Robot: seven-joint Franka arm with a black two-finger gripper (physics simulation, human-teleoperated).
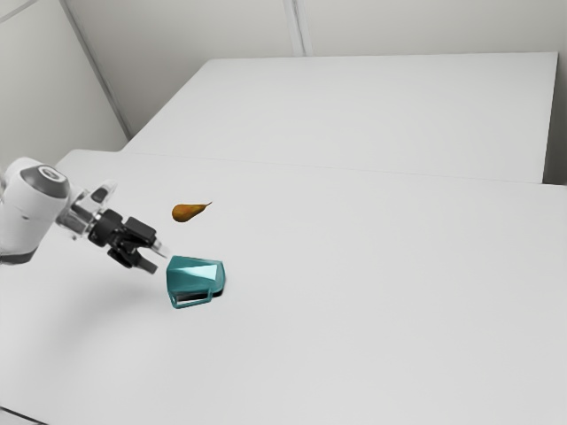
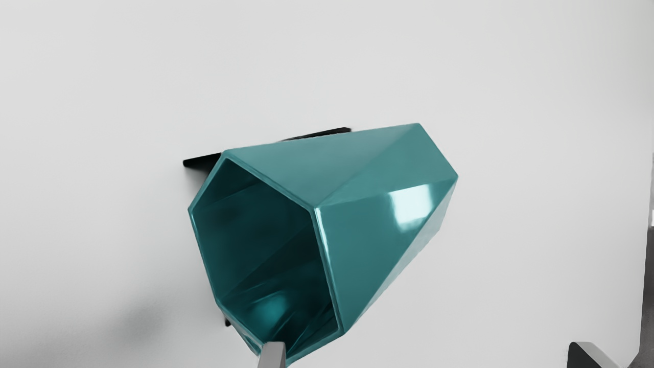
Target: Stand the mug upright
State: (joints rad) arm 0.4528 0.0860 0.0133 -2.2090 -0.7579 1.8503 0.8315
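item: mug (image 1: 196, 276). it lies on its side on the table (image 1: 354, 345), so it is not upright. its open end faces my gripper (image 1: 158, 259), at the exterior view's left; the base points to the exterior view's right. the handle (image 1: 192, 304) is on the near side.

gripper state: spread. both fingertips stand well apart in the wrist view, and nothing is pinched between them. i judge that the spread gives clearance to take the mug's wall or body. one fingertip overlaps the rim (image 2: 327, 266) in that view; i cannot tell whether they touch.

stability: the mug's flat facets and its handle probably limit rolling. standing it up calls for turning the base down to the table.

the pear (image 1: 188, 212) lies on the far side, apart from the mug, and is not part of this job.

surface: plain, white and smooth. a second white surface (image 1: 372, 115) extends at the far side. room: pale walls (image 1: 390, 27), with a narrow vertical seam (image 1: 299, 28) in the far one.
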